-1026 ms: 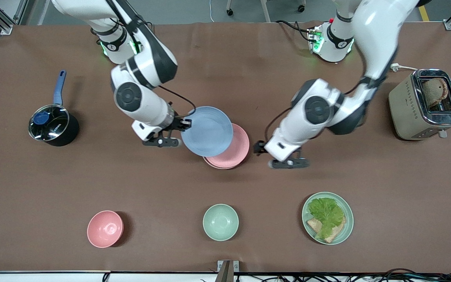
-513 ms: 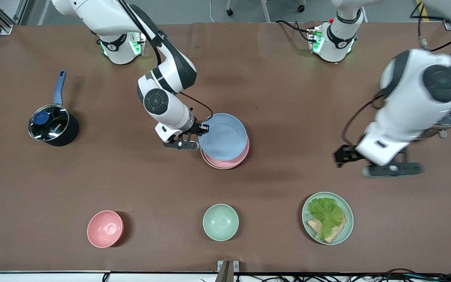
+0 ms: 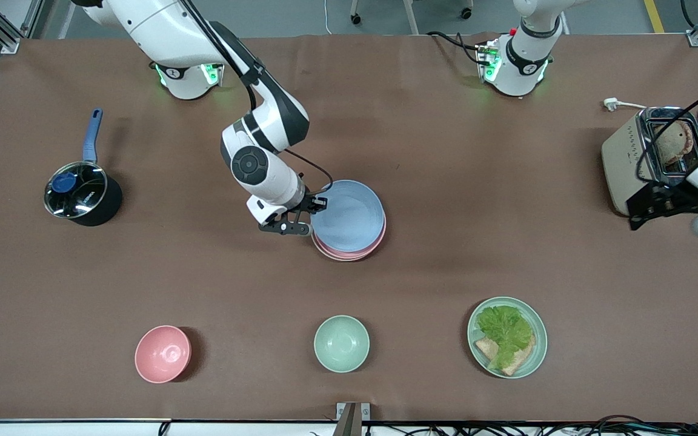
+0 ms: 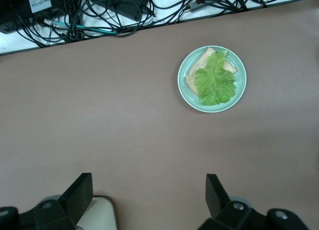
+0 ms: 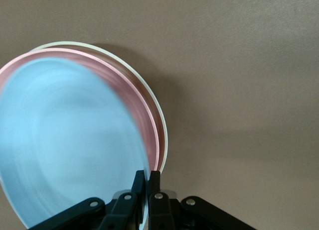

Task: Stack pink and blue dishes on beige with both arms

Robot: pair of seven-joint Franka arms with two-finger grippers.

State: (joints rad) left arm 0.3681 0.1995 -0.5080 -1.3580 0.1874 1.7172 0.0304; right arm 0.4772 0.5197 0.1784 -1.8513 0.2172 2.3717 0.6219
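While a lidded pot (image 3: pixel 81 195) is seen at nine o'clock, the right gripper (image 3: pixel 314 213) is clamped on the blue plate's (image 3: pixel 349 216) rim, held over the pink plate (image 3: pixel 378 239) on the beige plate (image 5: pixel 158 121) at mid-table. Lettuce and bread are carried by the green plate (image 3: pixel 539 336) at five o'clock. Toast sits in the toaster (image 3: pixel 628 163) at three o'clock, where the left gripper (image 4: pixel 149 190) hangs, fingers spread wide

My right fingers (image 5: pixel 147 182) pinch blue plate (image 3: pixel 349 217) rim w/ pink plate (image 5: pixel 144 120) just under; bare table (image 3: pixel 446 181) round my left gripper (image 4: pixel 149 190), toaster (image 3: pixel 628 163) beside.
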